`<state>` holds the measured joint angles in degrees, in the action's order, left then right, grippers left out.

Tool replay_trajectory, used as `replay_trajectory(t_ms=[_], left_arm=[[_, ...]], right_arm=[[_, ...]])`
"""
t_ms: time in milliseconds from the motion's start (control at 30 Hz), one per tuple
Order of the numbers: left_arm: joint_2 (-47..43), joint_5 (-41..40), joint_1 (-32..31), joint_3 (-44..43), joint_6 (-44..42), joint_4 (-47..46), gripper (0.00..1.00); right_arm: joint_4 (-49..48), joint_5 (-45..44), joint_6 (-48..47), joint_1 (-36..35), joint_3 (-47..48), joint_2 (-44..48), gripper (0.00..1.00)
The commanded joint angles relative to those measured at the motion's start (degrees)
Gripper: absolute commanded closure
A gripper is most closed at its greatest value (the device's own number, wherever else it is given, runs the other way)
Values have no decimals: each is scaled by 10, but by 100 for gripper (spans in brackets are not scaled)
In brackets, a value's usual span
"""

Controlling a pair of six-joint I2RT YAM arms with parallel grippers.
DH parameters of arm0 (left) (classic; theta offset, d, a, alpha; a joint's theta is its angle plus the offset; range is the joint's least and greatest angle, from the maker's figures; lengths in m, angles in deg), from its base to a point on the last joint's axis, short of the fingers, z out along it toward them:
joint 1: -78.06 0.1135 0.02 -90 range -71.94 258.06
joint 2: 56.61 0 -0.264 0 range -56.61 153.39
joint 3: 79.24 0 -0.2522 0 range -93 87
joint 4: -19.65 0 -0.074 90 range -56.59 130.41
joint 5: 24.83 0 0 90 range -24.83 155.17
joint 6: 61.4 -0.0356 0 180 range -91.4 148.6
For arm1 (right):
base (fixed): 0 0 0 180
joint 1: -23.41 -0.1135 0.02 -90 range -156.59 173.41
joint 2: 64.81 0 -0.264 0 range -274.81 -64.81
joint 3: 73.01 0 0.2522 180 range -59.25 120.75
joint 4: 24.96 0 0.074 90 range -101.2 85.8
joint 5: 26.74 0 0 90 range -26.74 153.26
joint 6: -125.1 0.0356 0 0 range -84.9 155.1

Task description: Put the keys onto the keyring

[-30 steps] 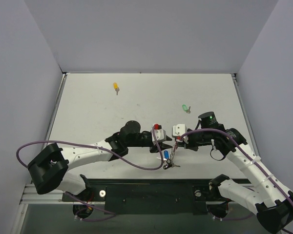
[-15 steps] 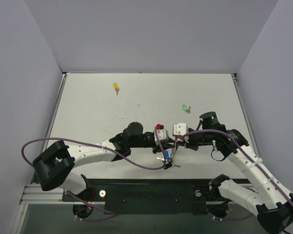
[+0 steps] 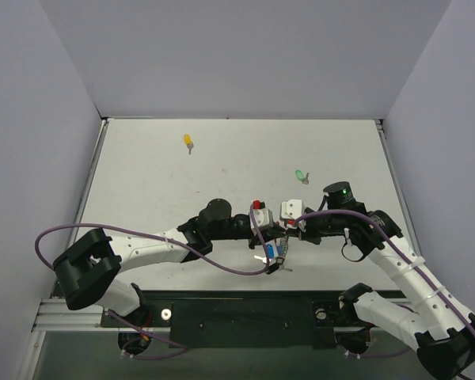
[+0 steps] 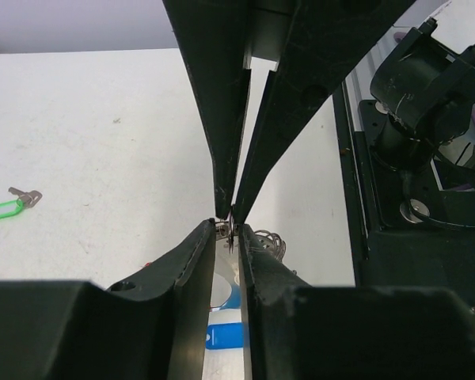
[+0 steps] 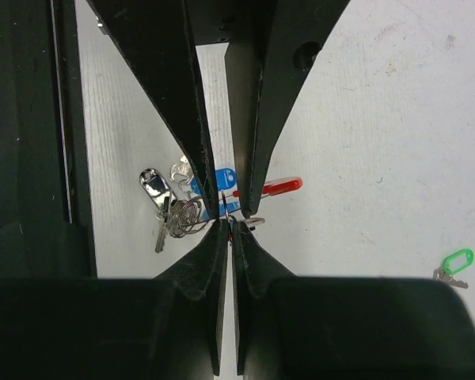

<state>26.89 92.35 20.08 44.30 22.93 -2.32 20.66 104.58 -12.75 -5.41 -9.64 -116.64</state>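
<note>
- the right gripper [image 5: 226, 226] had its jaws pressed together, pinching what looked like a thin bit of wire from the keyring [image 5: 182, 212].
- the left gripper [image 4: 226, 231] met it tip to tip from the other side; its jaws stood a little apart, with a narrow gap between them, and we could not tell whether anything sat in that gap.
- in the top view both sets of fingertips came together near the table's [image 3: 158, 198] 6 o'clock edge, the left arm reaching in from 9 o'clock and the right arm from 3 o'clock.
- the keyring's bunch of silvery loops hung above the table just at 6 o'clock of the meeting fingertips.
- a blue tag [image 5: 222, 177] and a red tag [image 5: 279, 187] hung with that bunch, right under the left gripper's fingers in the right wrist view.
- the green key [image 3: 302, 176] lay loose on the table at about 1 o'clock of the grippers, apart from them.
- the yellow key [image 3: 188, 142] lay alone, well apart, at about 11 o'clock, towards the far edge.
- a black key hung with the keyring's bunch.
</note>
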Motion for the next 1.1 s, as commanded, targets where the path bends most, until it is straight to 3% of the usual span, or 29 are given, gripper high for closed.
replay_trajectory(t_ms=[0,33,67,267,300,333,367,400,500,567,633,733,933,1067], left_arm=[[-5,-5,-1,-20,-2,-24,81],[-4,0,-1,-22,-5,-15,86],[-2,0,0,-23,-10,-9,98],[-9,9,13,-2,-29,0,100],[-14,9,16,6,-28,-19,100],[-25,13,24,24,-21,-32,100],[-32,17,29,37,-14,-72,100],[-46,34,43,65,0,-100,100],[-61,75,82,124,43,-266,100],[-55,110,110,154,104,-366,100],[-39,139,131,165,169,-453,100],[-7,162,140,168,247,-573,100],[7,204,140,140,291,-582,100],[-11,213,144,140,285,-569,100]], right_arm=[[-18,12,8,4,1,9,100],[-18,12,9,4,1,9,100],[-20,13,11,4,1,9,100],[-36,38,35,10,-6,13,98],[-52,44,45,13,-8,16,92],[-63,59,78,24,-14,18,77],[-80,67,92,30,-18,22,72],[-86,94,107,46,-24,28,57],[-128,175,114,73,-63,45,46],[-197,230,119,82,-100,58,46],[-301,261,182,81,-134,60,46],[-373,255,202,57,-152,49,46],[-456,231,235,30,-156,36,50],[-440,228,237,31,-162,39,54]])
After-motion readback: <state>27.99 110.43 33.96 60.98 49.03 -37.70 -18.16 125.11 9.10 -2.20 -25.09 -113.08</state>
